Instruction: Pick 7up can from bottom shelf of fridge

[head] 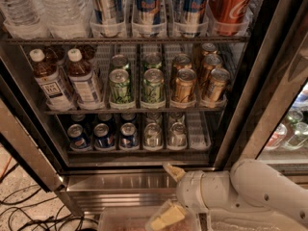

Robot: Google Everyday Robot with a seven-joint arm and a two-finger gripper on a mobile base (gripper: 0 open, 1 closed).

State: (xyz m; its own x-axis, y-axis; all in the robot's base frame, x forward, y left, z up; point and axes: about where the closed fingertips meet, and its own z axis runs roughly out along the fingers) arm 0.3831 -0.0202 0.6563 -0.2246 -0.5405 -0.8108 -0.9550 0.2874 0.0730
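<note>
Hovering low outside the fridge, below the front edge of the bottom-shelf bench, the pincer was spread wide. Its two pale yellowish fingers stood well apart with nothing between them. White rounded arm casing behind it, smooth and matte. Brushed steel sill just beside the upper finger.

Progress, judged: early. Door already open and racks exposed, but no contact with any can. Reaching in, closing on the can and drawing it out were all left.

7up can stood upright at the bench's front edge, about midway along. Silver lid with pull tab, pale silvery-green side, thin smooth aluminium, plain cylinder. A similar silver can stood just beside it toward the right edge, so a mix-up looked possible. Dark blue cans ran toward the front-left corner. Lane at the right edge bare: dim wire rack, clear ribbed plastic dividers.
</note>
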